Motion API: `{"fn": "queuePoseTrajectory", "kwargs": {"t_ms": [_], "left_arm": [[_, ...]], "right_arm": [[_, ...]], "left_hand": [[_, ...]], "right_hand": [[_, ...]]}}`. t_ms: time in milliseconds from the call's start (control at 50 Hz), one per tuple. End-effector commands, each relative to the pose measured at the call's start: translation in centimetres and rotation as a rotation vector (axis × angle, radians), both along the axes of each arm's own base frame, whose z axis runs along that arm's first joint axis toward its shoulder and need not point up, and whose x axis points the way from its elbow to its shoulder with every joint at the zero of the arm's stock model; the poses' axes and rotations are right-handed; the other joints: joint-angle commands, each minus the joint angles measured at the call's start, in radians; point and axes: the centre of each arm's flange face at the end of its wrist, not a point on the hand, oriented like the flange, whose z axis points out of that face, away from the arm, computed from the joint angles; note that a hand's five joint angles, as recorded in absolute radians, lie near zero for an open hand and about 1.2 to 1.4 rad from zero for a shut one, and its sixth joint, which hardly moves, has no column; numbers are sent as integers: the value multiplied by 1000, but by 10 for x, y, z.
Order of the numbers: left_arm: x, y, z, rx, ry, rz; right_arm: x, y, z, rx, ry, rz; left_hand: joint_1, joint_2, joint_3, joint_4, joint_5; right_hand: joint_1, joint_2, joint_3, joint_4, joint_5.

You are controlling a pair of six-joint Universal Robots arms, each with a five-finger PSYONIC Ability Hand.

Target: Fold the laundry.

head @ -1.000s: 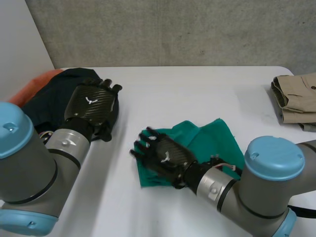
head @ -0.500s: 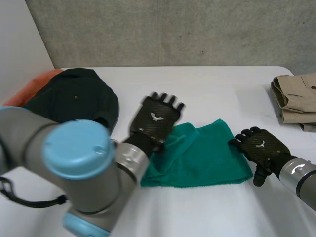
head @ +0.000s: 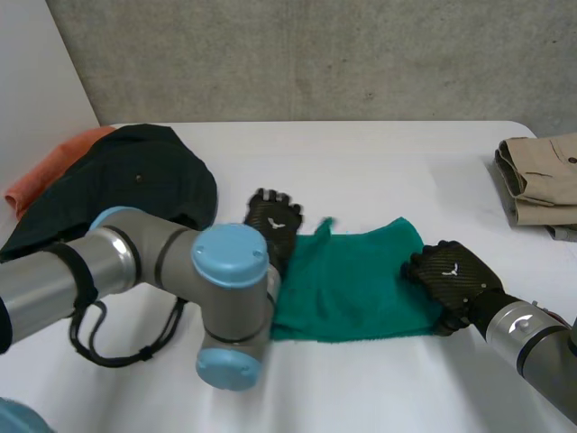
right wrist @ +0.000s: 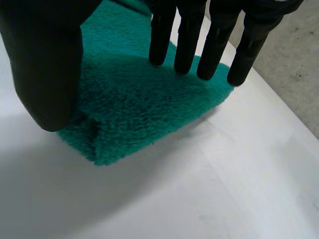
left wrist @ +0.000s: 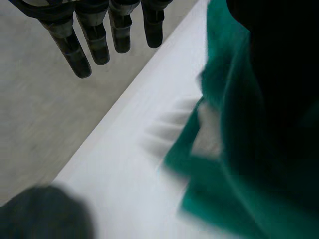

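Note:
A green towel (head: 356, 284) lies folded in the middle of the white table (head: 361, 162). My left hand (head: 273, 221) hovers at the towel's left edge with its fingers (left wrist: 94, 35) straight and nothing in them; the towel (left wrist: 234, 164) lies beside that hand, one flap lifted. My right hand (head: 451, 271) rests on the towel's right edge. Its straight fingers (right wrist: 189, 35) touch the top of the towel (right wrist: 129, 99), and the thumb (right wrist: 45, 64) stands apart from them by the near right corner.
A dark garment (head: 126, 185) is heaped at the back left over an orange cloth (head: 54, 167). Folded beige clothing (head: 541, 176) sits at the right edge. My left arm (head: 135, 271) reaches across the table's front left.
My left hand swung from the dark garment over to the towel's left edge. My right hand left the towel's left part and came down on its right edge.

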Motion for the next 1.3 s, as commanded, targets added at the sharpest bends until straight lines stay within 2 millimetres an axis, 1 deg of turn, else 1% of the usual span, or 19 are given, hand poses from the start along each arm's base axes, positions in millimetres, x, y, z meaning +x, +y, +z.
{"fn": "queuePoseTrajectory", "kwargs": {"t_ms": [20, 100, 120, 300, 360, 440, 520, 580, 600, 660, 680, 760, 820, 840, 920, 1040, 1120, 1180, 1300], "left_arm": [[30, -7, 3, -17, -107, 98], [34, 8, 25, -23, -67, 83], [35, 12, 28, -20, -58, 80], [50, 48, 82, -29, 108, 59], [56, 52, 94, -42, 127, 62], [66, 52, 101, -49, 126, 82], [83, 42, 106, -46, 128, 136], [93, 37, 104, -35, 119, 169], [94, 37, 103, -33, 117, 171], [96, 38, 100, -20, 120, 176], [96, 38, 99, -15, 122, 175], [95, 35, 102, -11, 160, 181], [93, 30, 109, -18, 216, 185], [91, 30, 112, -21, 233, 184], [81, 27, 123, -29, 308, 167], [42, 44, 122, 21, 373, 16], [22, 54, 100, 82, 330, -38], [14, 57, 77, 142, 267, -41], [17, 59, 46, 225, 196, 11]], "right_arm": [[-4, -8, -3, -18, 6, -25], [-6, -11, -3, -30, 24, -41], [-6, -12, -2, -36, 31, -50], [-12, -30, 17, -201, 214, -122], [2, -26, 31, -299, 260, -69], [54, 1, 56, -464, 228, 124], [107, 48, 67, -597, 95, 381], [120, 72, 58, -596, 54, 506], [126, 88, 40, -544, 45, 602], [131, 100, 15, -482, 60, 672], [131, 97, 7, -455, 67, 665], [129, 87, 10, -434, 70, 571], [126, 80, 24, -415, 18, 494], [120, 72, 45, -405, -56, 431], [93, 47, 86, -265, -300, 247], [63, 22, 108, 14, -549, 43], [49, 7, 103, 135, -519, -52], [51, -4, 79, 241, -451, -71], [59, -23, 47, 324, -316, -55]], "left_hand": [[-4, -18, -25, -13, -35], [-7, -21, -28, -16, -37], [-10, -24, -31, -19, -40], [-10, -24, -31, -19, -40], [-13, -27, -33, -22, -43], [-13, -27, -33, -22, -43], [-13, -27, -33, -22, -43], [-13, -27, -33, -22, -43], [-13, -27, -33, -22, -43], [-13, -27, -33, -22, -43], [-13, -27, -33, -22, -43], [-13, -27, -33, -22, -43], [-10, -24, -31, -19, -40], [-4, -18, -25, -13, -35], [2, -12, -19, -7, -29], [11, -3, -10, 1, -20], [17, 3, -4, 7, -14], [14, 0, -7, 4, -17], [14, 0, -7, 4, -17]], "right_hand": [[269, 278, 271, 269, 265], [659, 668, 661, 659, 655], [881, 890, 883, 881, 877], [891, 900, 893, 891, 887], [891, 900, 893, 891, 887], [891, 900, 893, 891, 887], [891, 900, 893, 891, 887], [891, 900, 893, 891, 887], [891, 900, 893, 891, 887], [891, 900, 893, 891, 887], [805, 814, 806, 805, 801], [-331, -322, -329, -331, -335], [-331, -322, -329, -331, -335], [-331, -322, -329, -331, -335], [-331, -322, -329, -331, -335], [-331, -322, -329, -331, -335], [-331, -322, -329, -331, -335], [-331, -322, -329, -331, -335], [-331, -322, -329, -331, -335]]}}
